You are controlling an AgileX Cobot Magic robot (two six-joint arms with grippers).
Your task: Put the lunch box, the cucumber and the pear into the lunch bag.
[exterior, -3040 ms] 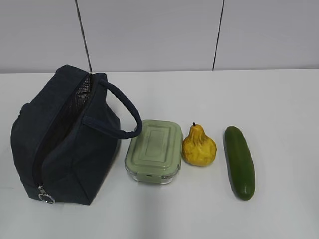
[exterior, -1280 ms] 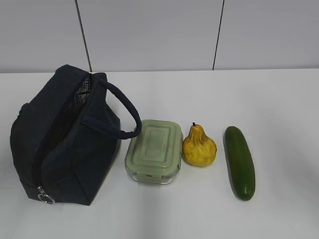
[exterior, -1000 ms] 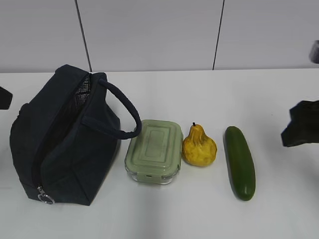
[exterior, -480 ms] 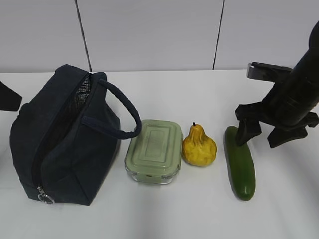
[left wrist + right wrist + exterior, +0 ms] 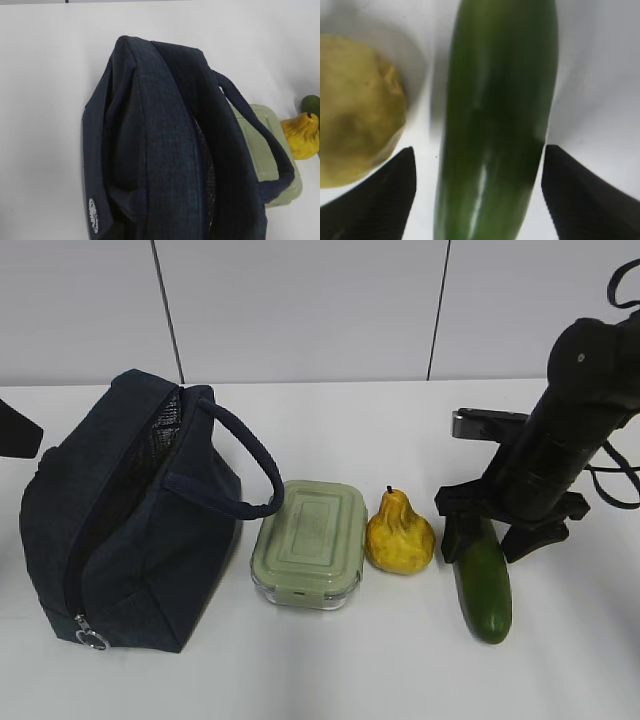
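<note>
Cucumber (image 5: 482,580) first: in the exterior view it lies lengthwise at the right end of a row on the white counter (image 5: 330,670), and the right end effector (image 5: 492,542) stands over its far half with one dark finger on each side, spread wide and closed on nothing, a stance that looks meant for a grip across the narrow width. The pear (image 5: 399,533) sits just left of the cucumber with a small gap, then the lunch box (image 5: 309,544) with its pale green lid, close beside the lunch bag (image 5: 130,515), whose loop handle droops onto the box's far left corner. The bag stands with its zipper parted along the top, so the mouth seems ready to receive things; only a dark sliver of the left arm shows at the frame's left edge. In the left wrist view, the camera looks down on the bag's top seam and the narrow open slit, with the lunch box (image 5: 280,165), the pear (image 5: 302,135) and a tip of cucumber (image 5: 312,104) beyond it; the left end effector is not visible there, so its state cannot be told. In the right wrist view, the cucumber (image 5: 500,120) runs straight between the two dark fingertips (image 5: 380,200), which stand clear of it on both sides, and the pear (image 5: 355,110) lies just outside the left finger, near enough that closing could brush it.
</note>
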